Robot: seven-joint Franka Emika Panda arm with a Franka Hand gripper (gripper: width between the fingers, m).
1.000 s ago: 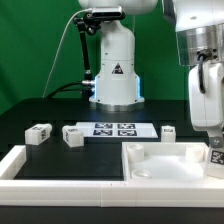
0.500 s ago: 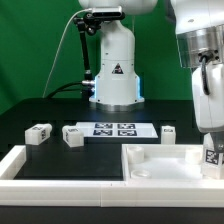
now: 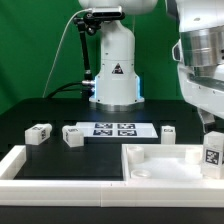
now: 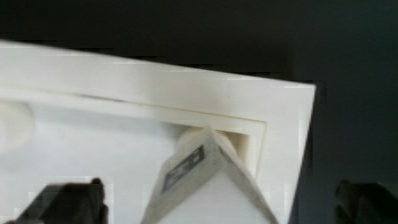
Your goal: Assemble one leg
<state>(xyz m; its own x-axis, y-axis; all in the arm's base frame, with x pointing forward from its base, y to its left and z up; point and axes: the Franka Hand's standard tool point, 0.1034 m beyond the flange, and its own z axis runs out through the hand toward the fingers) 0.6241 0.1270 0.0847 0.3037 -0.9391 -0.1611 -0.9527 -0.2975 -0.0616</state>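
Observation:
One leg, a small white peg with a square tag marker, stands upright at the corner of the large white recessed panel on the exterior view's right. My gripper hangs above it, open and empty. In the wrist view the leg stands in the panel's corner, between and below my two dark fingertips, which are wide apart and do not touch it; my gripper holds nothing. Three more legs lie on the black table: two on the left and one behind the panel.
The marker board lies flat in the middle of the table. The arm's white base stands behind it. A white rim runs along the table's front left, next to the panel.
My gripper has let go of the leg and opened above it. The leg stays upright at the panel's corner.

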